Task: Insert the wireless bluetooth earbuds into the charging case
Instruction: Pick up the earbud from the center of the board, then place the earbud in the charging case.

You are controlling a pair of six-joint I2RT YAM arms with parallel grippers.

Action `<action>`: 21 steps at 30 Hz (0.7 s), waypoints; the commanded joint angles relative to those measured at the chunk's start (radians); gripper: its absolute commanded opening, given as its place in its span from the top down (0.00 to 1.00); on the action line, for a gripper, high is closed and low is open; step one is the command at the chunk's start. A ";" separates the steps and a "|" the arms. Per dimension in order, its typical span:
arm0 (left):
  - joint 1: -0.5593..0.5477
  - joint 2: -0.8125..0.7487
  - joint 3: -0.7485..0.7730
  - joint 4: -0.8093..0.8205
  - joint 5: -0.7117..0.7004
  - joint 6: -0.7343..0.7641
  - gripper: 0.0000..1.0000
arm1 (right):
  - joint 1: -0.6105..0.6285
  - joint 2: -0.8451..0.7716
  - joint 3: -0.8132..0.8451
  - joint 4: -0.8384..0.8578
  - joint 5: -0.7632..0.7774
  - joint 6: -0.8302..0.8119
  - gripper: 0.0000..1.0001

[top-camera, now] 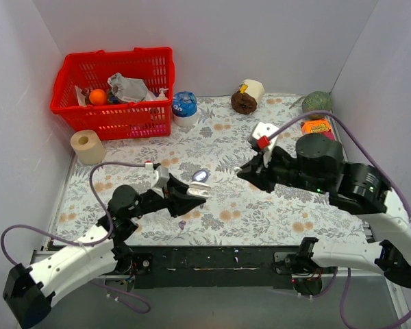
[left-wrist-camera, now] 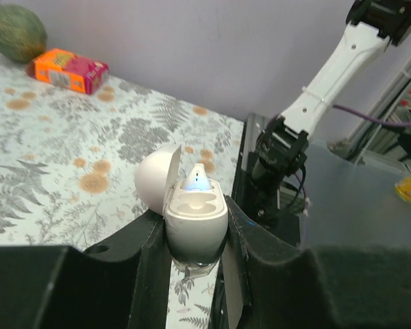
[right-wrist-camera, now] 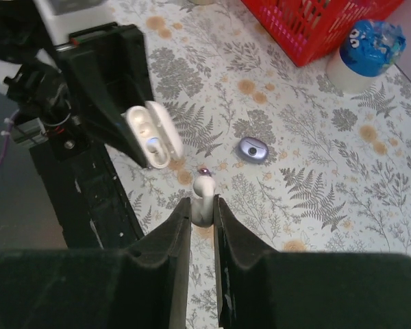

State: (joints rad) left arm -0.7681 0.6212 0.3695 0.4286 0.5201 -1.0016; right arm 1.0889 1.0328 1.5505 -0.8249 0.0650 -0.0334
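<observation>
The right gripper [right-wrist-camera: 202,208] was closed narrowly on one earbud [right-wrist-camera: 203,192]. Facing it, the left gripper [left-wrist-camera: 195,236] clamped the charging case [left-wrist-camera: 195,221] above the middle of the near edge. Its lid stood open, with a blue light [left-wrist-camera: 197,179] glowing inside. A silver-blue disc [top-camera: 201,175] lay on the bench just behind the case. A red basket [top-camera: 116,110] filled the far left corner, and a melon [top-camera: 317,102] and an orange box [top-camera: 316,127] sat in the far right.
</observation>
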 commanded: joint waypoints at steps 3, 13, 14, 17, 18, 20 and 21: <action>0.004 0.247 0.123 0.240 0.302 -0.018 1.00 | 0.011 -0.037 -0.018 -0.109 -0.203 -0.091 0.99; 0.004 0.433 0.252 0.234 0.523 -0.023 1.00 | 0.011 -0.010 -0.096 -0.016 -0.303 -0.091 0.99; 0.004 0.437 0.255 0.226 0.529 -0.020 1.00 | 0.011 -0.007 -0.101 0.007 -0.304 -0.088 0.99; 0.004 0.442 0.256 0.222 0.546 -0.023 1.00 | 0.011 0.010 -0.101 0.035 -0.321 -0.079 0.99; 0.004 0.442 0.256 0.219 0.547 -0.023 1.00 | 0.011 0.019 -0.099 0.050 -0.336 -0.077 0.99; 0.004 0.439 0.255 0.214 0.549 -0.022 1.00 | 0.011 0.033 -0.096 0.058 -0.343 -0.072 0.99; 0.004 0.437 0.256 0.214 0.549 -0.020 1.00 | 0.011 0.045 -0.096 0.063 -0.349 -0.072 0.99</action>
State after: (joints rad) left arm -0.7673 1.0679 0.5915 0.6384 1.0328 -1.0286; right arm 1.0946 1.0557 1.4448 -0.8444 -0.2352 -0.1085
